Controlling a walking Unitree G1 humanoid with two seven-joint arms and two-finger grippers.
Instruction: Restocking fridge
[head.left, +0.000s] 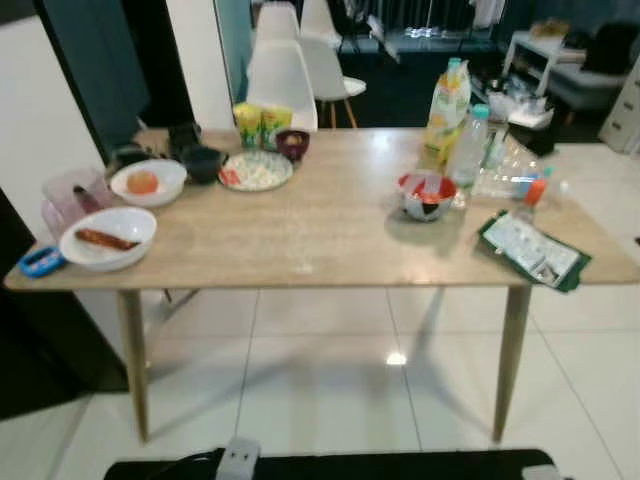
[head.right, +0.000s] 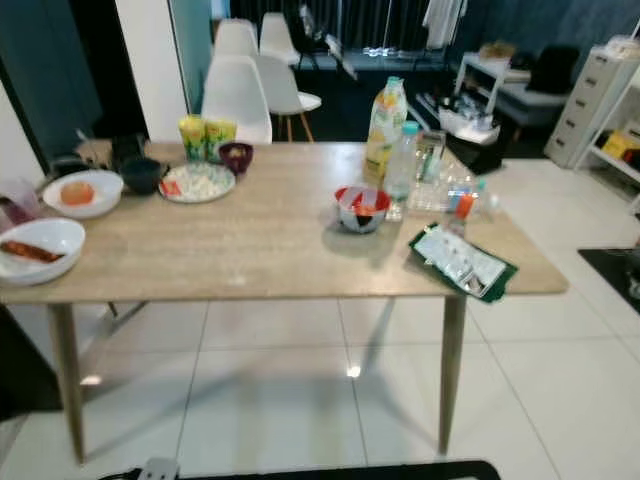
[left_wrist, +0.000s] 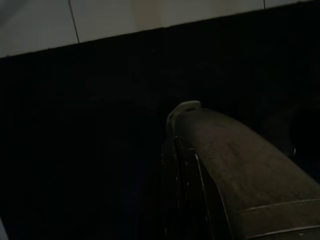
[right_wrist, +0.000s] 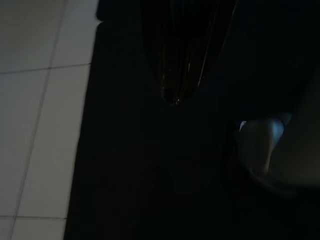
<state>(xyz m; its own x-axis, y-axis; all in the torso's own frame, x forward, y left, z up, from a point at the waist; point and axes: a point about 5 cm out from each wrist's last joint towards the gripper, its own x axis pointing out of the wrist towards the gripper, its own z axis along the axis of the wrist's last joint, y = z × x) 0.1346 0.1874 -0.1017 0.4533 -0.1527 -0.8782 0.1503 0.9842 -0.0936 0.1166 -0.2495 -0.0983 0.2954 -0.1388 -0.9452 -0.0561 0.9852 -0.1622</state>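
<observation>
Black fingers of my right gripper (right_wrist: 175, 97) hang pressed together over a dark mat beside white tile; left gripper (left_wrist: 182, 150) idle in shade, finger state unreadable. Ahead, wood table (head.left: 330, 250) holds the stock: juice carton (head.left: 447, 110) and water bottle (head.left: 468, 148) upright, just beside each other toward my right; red bowl (head.left: 427, 195) near them; green packet (head.left: 535, 252) at the right edge; white bowls (head.left: 108, 238) at left.
</observation>
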